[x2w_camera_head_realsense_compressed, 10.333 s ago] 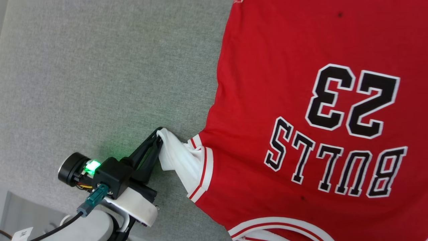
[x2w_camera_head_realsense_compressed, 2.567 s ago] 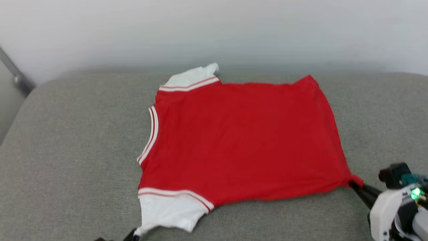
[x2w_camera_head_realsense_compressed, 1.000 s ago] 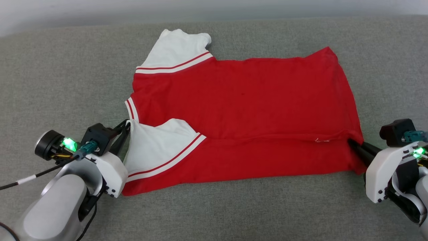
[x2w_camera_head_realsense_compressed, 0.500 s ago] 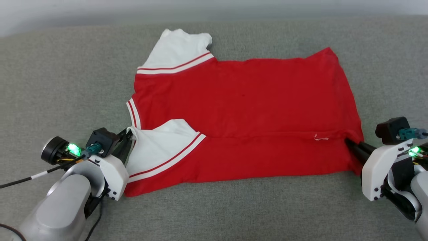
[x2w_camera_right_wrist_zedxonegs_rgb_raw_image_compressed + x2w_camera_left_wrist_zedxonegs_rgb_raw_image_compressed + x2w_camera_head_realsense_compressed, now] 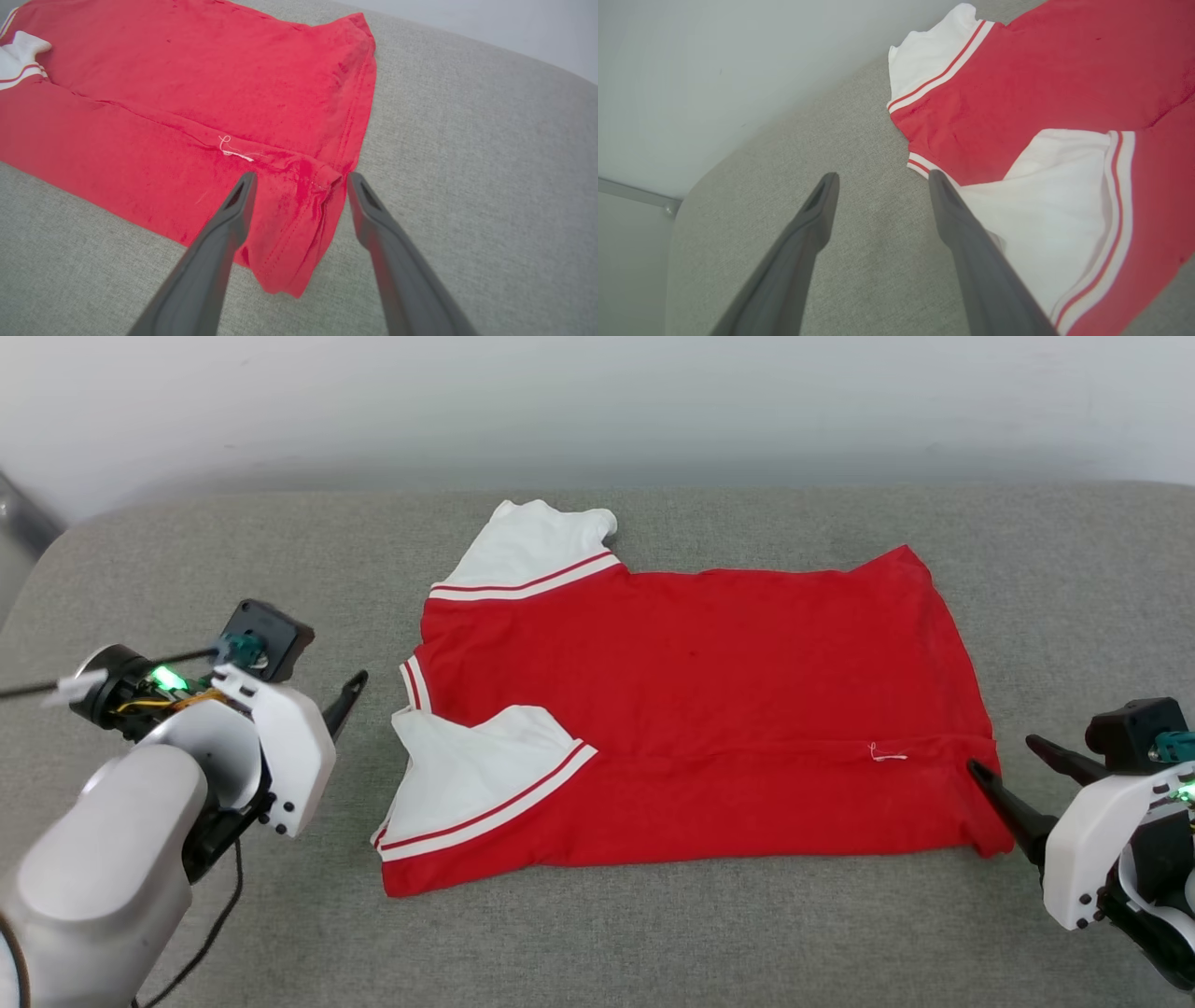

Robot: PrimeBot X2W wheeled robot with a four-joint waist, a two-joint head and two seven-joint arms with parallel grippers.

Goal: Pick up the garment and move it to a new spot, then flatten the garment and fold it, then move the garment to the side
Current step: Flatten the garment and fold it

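Head view first: the garment (image 5: 709, 709) lies flat in the middle of the grey cushion (image 5: 597, 943), nearer its back edge than its front edge. The plain red side faces up (no lettering on show). Its near long side is folded over onto the body, with the near white sleeve (image 5: 467, 775) lying on top, its striped trim slanting across. The far sleeve (image 5: 537, 541) points toward the back edge, and the hem faces the cushion's right end. A loose white thread (image 5: 233, 151) sits on the fold line close to the hem.

My left gripper (image 5: 883, 178) stands spread wide just beside the near sleeve, toward the cushion's left end, with bare cushion between its fingers. My right gripper (image 5: 301, 179) is spread too, at the near hem corner; the corner lies in the gap between the fingers, unpinched, though I cannot tell whether a finger brushes it.

A pale wall (image 5: 597, 401) rises behind the back edge. A black cable (image 5: 215, 915) hangs under the left arm.
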